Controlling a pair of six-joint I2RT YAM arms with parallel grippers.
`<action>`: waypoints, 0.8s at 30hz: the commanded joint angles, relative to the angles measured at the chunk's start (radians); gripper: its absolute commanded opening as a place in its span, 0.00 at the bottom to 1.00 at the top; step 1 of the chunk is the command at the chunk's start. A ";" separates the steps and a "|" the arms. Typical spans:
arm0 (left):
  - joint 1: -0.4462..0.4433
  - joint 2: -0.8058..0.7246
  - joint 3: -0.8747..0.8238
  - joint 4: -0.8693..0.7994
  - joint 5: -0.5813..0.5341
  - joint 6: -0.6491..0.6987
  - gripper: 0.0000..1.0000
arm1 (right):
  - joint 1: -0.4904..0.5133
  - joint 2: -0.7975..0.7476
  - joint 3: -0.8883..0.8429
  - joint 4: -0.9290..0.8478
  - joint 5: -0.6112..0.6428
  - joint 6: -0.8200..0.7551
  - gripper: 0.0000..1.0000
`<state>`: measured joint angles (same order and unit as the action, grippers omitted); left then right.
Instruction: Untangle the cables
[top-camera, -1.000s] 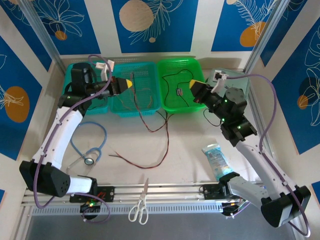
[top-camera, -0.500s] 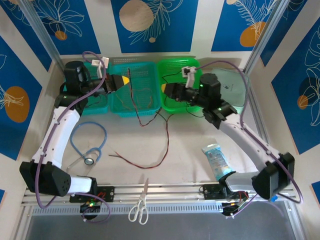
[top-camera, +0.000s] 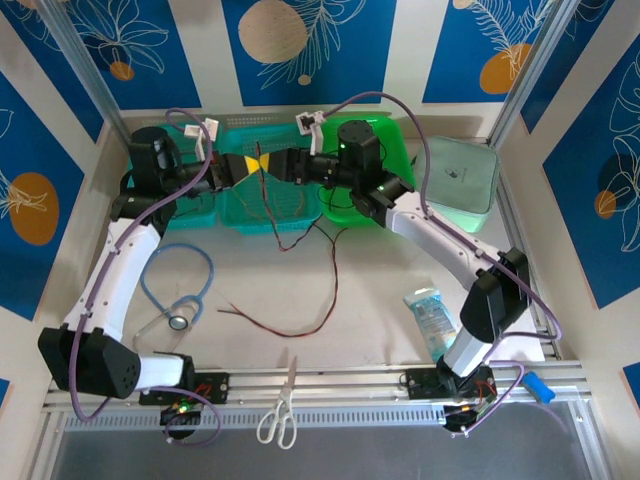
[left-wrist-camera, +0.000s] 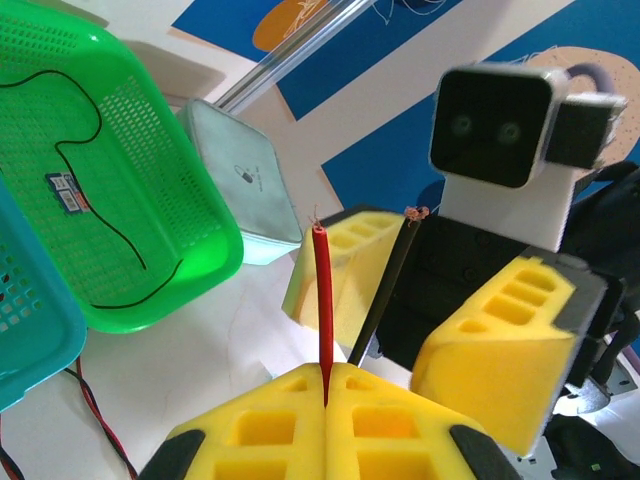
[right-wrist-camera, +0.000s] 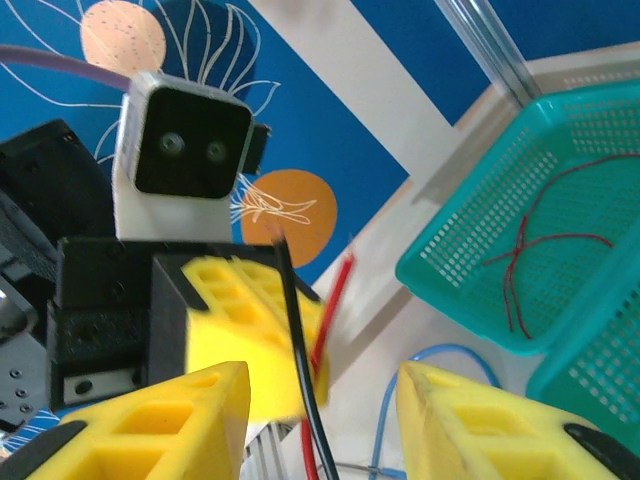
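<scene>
My left gripper (top-camera: 256, 162) hangs above the teal basket (top-camera: 232, 222), shut on the red cable (left-wrist-camera: 321, 300), whose frayed tip sticks up past the pads. A black cable (left-wrist-camera: 385, 290) rises beside it from behind one fingertip. My right gripper (top-camera: 273, 163) faces the left one tip to tip, open, with the black cable (right-wrist-camera: 300, 370) running between its spread jaws and touching neither. The red cable (right-wrist-camera: 338, 295) passes just behind it. Both cables (top-camera: 333, 262) trail down onto the table in loose curls. More thin cable lies in the teal basket (right-wrist-camera: 520, 260) and in the green basket (left-wrist-camera: 100, 200).
A green basket (top-camera: 395, 128) stands next to the teal one, with a grey-green box (top-camera: 460, 180) to its right. A blue stethoscope (top-camera: 185, 290) lies front left, scissors (top-camera: 280, 405) at the near edge, and a plastic packet (top-camera: 432, 315) front right.
My right arm has swung left from over the green basket to meet the left gripper, and its jaws have opened. The left gripper has stayed shut, almost in place.
</scene>
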<state>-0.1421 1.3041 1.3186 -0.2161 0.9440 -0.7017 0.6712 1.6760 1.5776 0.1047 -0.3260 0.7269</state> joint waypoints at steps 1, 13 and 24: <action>-0.007 -0.025 -0.015 0.027 0.033 0.001 0.00 | 0.009 0.035 0.075 0.013 -0.034 0.011 0.43; -0.007 -0.028 -0.020 0.027 0.035 0.001 0.00 | 0.015 0.077 0.114 -0.014 -0.008 0.016 0.09; 0.020 -0.018 0.050 -0.108 -0.025 0.092 0.00 | -0.056 -0.130 -0.057 -0.032 0.157 -0.040 0.00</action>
<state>-0.1368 1.3022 1.3121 -0.2672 0.9333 -0.6674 0.6552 1.6569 1.5600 0.0719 -0.2508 0.7265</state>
